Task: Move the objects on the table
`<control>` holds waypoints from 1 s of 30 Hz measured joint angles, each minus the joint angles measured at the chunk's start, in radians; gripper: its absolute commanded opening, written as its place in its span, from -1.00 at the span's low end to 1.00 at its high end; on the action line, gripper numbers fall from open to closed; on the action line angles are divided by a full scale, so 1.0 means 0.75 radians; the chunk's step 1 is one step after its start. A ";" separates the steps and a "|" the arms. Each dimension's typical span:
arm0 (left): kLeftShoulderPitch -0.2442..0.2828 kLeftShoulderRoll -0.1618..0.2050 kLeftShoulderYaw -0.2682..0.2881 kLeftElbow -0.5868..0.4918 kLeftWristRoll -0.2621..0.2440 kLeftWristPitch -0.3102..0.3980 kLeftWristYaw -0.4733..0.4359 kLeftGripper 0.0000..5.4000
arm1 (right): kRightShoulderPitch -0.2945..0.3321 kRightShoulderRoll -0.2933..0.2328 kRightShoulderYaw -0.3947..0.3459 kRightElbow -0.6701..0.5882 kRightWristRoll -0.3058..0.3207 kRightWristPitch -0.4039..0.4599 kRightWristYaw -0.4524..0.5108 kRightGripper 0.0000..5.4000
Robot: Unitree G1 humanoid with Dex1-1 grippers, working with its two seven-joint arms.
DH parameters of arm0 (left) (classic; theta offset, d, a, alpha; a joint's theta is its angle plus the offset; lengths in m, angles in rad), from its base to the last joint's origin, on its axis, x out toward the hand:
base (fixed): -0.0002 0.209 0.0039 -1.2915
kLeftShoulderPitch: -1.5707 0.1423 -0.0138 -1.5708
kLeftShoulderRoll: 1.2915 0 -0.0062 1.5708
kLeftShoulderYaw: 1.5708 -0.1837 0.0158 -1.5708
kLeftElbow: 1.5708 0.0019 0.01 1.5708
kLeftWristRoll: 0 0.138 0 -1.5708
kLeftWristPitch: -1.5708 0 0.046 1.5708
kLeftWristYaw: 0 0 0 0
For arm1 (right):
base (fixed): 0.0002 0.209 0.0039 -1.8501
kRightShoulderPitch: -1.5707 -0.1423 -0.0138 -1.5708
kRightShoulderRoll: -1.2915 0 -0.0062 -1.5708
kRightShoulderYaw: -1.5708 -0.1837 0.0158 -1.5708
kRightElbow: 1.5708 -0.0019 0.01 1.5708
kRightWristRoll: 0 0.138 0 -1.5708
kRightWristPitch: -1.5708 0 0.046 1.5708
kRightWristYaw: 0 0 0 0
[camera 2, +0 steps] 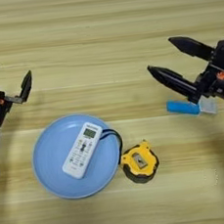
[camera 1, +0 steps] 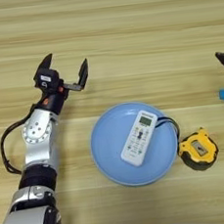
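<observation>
Far left on the wooden table [camera 1: 124, 29]: left gripper [camera 1: 66, 69], fingers spread and holding nothing, arm reaching up from the near-left corner. Centre-near: light-blue plate [camera 1: 109, 156] carrying white remote [camera 1: 139, 138], long axis tilted, screen end far-right. Touching the plate's right rim: yellow-black tape measure [camera 2: 138, 162]. Right: blue bar [camera 2: 182, 107], lying left-right, just beneath the right gripper [camera 2: 161, 56], fingers apart, pointing left.

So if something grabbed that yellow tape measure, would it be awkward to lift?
Probably a little. The tape measure looks chunky and compact, so likely heavy for its size. Its black strap seems floppy and would dangle, perhaps dragging over the plate rim. Lying flat, it seems unlikely to roll.
</observation>
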 measured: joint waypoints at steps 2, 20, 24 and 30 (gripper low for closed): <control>0.000 0.000 -0.001 0.000 0.000 0.000 0.001 1.00 | -0.014 0.013 -0.002 0.018 -0.013 -0.004 -0.029 0.98; -0.001 -0.004 0.000 0.020 0.000 -0.002 0.003 1.00 | -0.147 -0.007 0.200 0.766 -0.703 -0.364 -0.129 0.98; -0.001 -0.003 0.001 0.020 0.000 -0.002 0.000 1.00 | -0.173 -0.007 0.271 0.936 -0.783 -0.378 -0.080 0.98; -0.001 -0.001 0.002 0.021 0.000 -0.002 -0.002 1.00 | -0.223 0.004 0.292 1.095 -0.806 -0.391 -0.059 0.98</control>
